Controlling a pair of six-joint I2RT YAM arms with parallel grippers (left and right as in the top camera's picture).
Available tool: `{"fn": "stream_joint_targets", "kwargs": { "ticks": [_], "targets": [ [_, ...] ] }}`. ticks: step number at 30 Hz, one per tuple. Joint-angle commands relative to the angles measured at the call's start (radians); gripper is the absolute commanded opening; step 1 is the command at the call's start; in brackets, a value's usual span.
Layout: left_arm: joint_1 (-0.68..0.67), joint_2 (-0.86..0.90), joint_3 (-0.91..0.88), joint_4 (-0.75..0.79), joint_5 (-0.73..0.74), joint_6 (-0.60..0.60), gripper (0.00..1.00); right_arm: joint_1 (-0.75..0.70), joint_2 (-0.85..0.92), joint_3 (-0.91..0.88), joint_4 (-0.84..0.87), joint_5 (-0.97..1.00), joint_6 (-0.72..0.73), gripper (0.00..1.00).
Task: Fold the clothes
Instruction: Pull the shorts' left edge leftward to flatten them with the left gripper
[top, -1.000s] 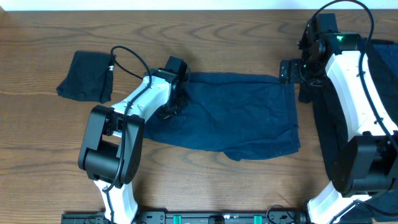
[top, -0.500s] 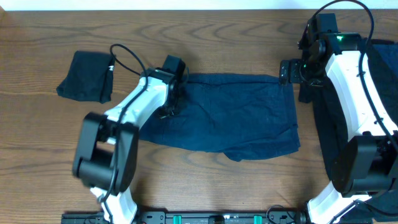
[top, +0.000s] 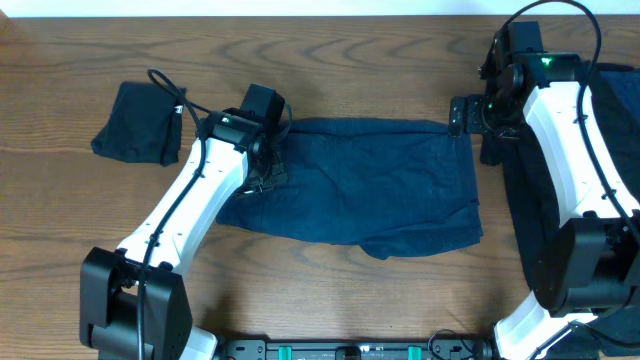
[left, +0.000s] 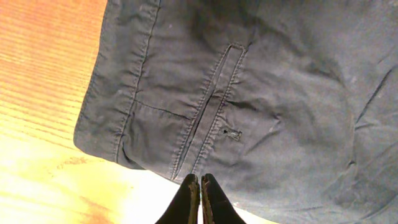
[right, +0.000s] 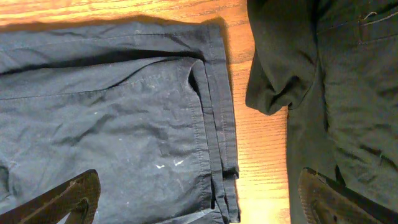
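Observation:
Navy blue shorts (top: 370, 190) lie spread flat in the middle of the table. My left gripper (top: 268, 170) is shut and empty just above their left end; the left wrist view shows the waistband and a welt pocket (left: 214, 99) in front of the closed fingers (left: 200, 180). My right gripper (top: 472, 125) is open wide above the shorts' upper right corner, whose hem (right: 217, 118) shows in the right wrist view. A folded black garment (top: 140, 122) lies at the far left. Another black garment (top: 618, 120) lies at the right edge, also in the right wrist view (right: 336, 81).
The wooden table (top: 350, 60) runs to a white back edge. The arm bases and a black rail (top: 330, 350) sit along the front edge. The right arm covers part of the black garment at the right.
My left arm has swung out leftward and its gripper has shifted slightly left over the shorts' left end. The shorts and the right arm have not moved.

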Motion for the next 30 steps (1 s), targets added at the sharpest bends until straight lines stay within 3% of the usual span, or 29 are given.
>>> {"fn": "stream_joint_targets", "kwargs": {
  "ticks": [1, 15, 20, 21, 23, 25, 27, 30],
  "targets": [
    [0.008, -0.002, -0.012, 0.010, -0.015, 0.027, 0.06, -0.007, 0.009, 0.003, 0.000, 0.003, -0.004, 0.99],
    [0.008, -0.002, -0.036, 0.017, -0.049, 0.021, 0.06, -0.007, 0.009, 0.003, 0.017, -0.011, -0.003, 0.99],
    [0.008, -0.002, -0.064, 0.062, -0.049, 0.007, 0.06, -0.007, 0.009, 0.002, -0.006, -0.145, 0.000, 0.99],
    [0.008, -0.002, -0.071, 0.076, -0.049, 0.006, 0.06, -0.006, 0.009, -0.006, 0.005, -0.172, 0.000, 0.91],
    [0.008, -0.002, -0.083, 0.097, -0.049, 0.007, 0.07, -0.005, 0.009, -0.021, 0.014, -0.186, 0.029, 0.58],
    [0.008, 0.000, -0.085, 0.101, -0.049, 0.007, 0.07, -0.006, 0.009, -0.045, 0.034, -0.184, 0.074, 0.16],
    [0.008, 0.000, -0.085, 0.101, -0.049, 0.008, 0.07, -0.005, 0.009, -0.078, 0.070, -0.184, 0.093, 0.03],
    [0.008, 0.000, -0.085, 0.100, -0.049, 0.008, 0.06, -0.006, 0.009, -0.143, 0.146, -0.182, 0.095, 0.01]
  ]
}}
